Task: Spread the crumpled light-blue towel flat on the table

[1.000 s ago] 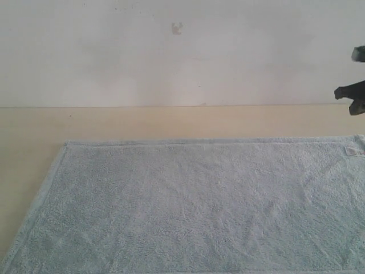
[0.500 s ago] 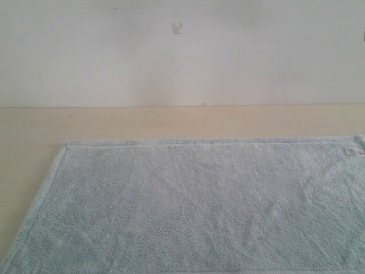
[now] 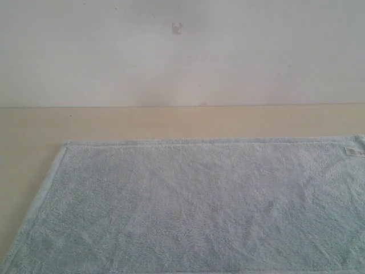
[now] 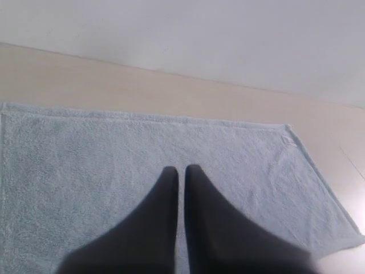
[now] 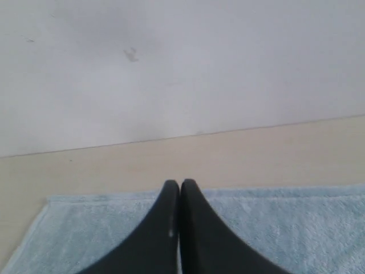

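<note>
The light-blue towel [image 3: 199, 205] lies flat and unfolded on the beige table [image 3: 171, 121], with its hemmed far edge straight and a small white label [image 3: 353, 151] near its far right corner. Neither arm shows in the exterior view. In the left wrist view my left gripper [image 4: 180, 169] hangs above the towel [image 4: 85, 160], shut with nothing between its black fingers. In the right wrist view my right gripper [image 5: 180, 182] is also shut and empty, raised well back from the towel's far edge.
A white wall [image 3: 182, 51] rises right behind the table's far edge. A strip of bare table [image 3: 28, 148] runs beyond and to the left of the towel.
Earlier a gripper showed at the right edge of the exterior view; it has since left that view. The towel has not moved.
</note>
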`<state>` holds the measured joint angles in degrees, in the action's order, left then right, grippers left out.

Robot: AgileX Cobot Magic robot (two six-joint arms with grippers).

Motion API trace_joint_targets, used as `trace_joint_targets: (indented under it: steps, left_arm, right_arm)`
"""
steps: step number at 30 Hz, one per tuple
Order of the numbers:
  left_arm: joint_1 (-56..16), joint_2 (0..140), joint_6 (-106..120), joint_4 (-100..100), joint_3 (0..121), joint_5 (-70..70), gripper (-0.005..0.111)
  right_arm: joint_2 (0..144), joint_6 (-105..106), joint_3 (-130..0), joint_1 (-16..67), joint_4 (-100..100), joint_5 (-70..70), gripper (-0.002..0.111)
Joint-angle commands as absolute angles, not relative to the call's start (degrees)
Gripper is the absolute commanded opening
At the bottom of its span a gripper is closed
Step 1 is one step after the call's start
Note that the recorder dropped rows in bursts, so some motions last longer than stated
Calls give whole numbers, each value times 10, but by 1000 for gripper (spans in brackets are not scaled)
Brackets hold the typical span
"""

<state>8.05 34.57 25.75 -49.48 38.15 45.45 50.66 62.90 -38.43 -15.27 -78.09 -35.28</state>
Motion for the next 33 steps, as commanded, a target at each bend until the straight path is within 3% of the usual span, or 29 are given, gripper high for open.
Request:
trace_joint_targets:
  steps: [1,9,29,33]
  left_arm:
    - [80,308,249,-503,384,464,4]
    - [80,256,262,-501,384,466,4]
    - [80,250,262,-501,384,466,4]
    - [80,250,262,-501,384,466,4]
  right_arm:
    - [432,637,-379,-146,-789,-407,-1]
    - [365,559,-378,-135,-796,-428,-1]
    - [355,554,-378,-135,-793,-426,-1]
    - [250,599,-378,-117,-765,-344,-1]
